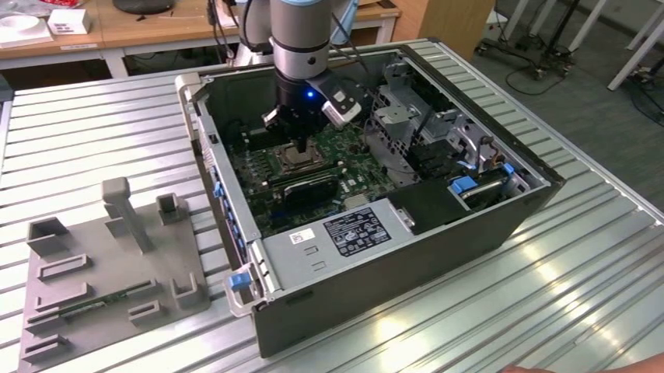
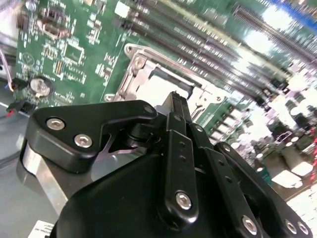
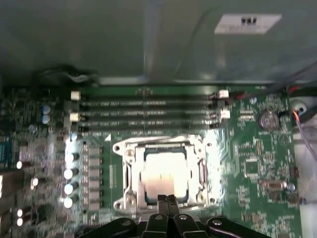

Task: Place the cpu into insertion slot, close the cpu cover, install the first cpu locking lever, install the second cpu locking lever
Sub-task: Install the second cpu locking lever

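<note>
The cpu lies flat in the slot on the green board, its pale metal top bare — the cover frames it all round, lying down over the slot. In the first wrist view the gripper has its two fingers pressed together, holding nothing, their tips at the cpu's near edge. In the exterior view the gripper reaches down into the open case, just above the cpu. Memory slots run just beside the cover — a grey fixture lies on the table, well apart from the case.
</note>
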You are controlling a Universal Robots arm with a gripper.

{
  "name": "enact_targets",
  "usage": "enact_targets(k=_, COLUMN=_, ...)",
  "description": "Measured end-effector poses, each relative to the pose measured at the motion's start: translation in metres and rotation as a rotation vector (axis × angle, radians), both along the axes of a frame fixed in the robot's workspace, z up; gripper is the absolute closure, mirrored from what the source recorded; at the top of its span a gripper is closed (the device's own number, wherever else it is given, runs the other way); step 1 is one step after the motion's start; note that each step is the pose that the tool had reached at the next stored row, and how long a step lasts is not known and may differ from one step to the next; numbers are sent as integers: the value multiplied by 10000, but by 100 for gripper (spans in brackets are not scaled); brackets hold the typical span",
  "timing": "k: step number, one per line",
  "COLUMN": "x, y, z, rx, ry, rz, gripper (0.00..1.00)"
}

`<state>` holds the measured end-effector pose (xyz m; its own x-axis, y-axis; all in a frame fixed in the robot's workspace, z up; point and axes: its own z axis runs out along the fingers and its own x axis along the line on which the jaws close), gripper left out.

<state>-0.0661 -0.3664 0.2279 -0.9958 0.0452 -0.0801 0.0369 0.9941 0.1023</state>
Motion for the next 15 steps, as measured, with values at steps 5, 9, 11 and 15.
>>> enact_targets(k=5, x=4, y=88, z=-22, rx=-1, ry=1, rz=-2, gripper=89)
enact_targets(k=9, x=5, y=110, z=-43, rx=0, ry=0, rz=-1, gripper=89)
enact_targets(k=11, x=5, y=110, z=-43, rx=-1, ry=1, rz=-1, gripper=89)
enact_targets(k=15, x=4, y=111, z=-43, rx=5, ry=2, rz=-2, gripper=89)
